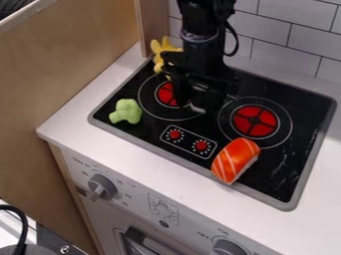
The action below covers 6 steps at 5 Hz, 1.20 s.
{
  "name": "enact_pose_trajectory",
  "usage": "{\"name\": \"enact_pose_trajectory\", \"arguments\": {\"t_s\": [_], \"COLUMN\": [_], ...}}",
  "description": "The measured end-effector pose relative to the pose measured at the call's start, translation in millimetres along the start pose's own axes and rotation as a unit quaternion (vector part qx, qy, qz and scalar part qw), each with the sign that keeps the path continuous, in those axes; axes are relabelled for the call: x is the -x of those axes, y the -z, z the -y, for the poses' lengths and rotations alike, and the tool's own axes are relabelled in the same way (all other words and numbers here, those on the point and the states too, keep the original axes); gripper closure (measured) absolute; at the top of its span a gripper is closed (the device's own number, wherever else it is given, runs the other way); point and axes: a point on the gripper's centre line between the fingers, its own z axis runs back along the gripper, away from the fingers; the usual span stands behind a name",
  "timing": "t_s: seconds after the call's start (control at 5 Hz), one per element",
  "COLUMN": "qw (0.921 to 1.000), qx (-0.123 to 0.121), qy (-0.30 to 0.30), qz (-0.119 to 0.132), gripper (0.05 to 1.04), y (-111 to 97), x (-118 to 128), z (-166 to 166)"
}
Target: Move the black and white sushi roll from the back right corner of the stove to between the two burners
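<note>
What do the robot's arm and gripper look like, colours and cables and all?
The arm is black, with a pale greyish band around it and a thin black cable looping out at one side. The gripper is black too, with an angular, blocky build.

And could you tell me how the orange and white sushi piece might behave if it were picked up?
The sushi piece would probably keep its shape, since its edges look full and unsagging. It is likely light, judging by its toy-like look. Its rounded top might let a grip slide off.
</note>
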Motion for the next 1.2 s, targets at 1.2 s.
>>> {"name": "enact_pose_trajectory", "arguments": {"t_s": [1.2], "qw": [0.9989], "qx": [0.046], "qy": [-0.005], "qz": [-0.01], "gripper": [0.087], "y": [-70.3], "x": [-6.9], "z": [-1.6]}}
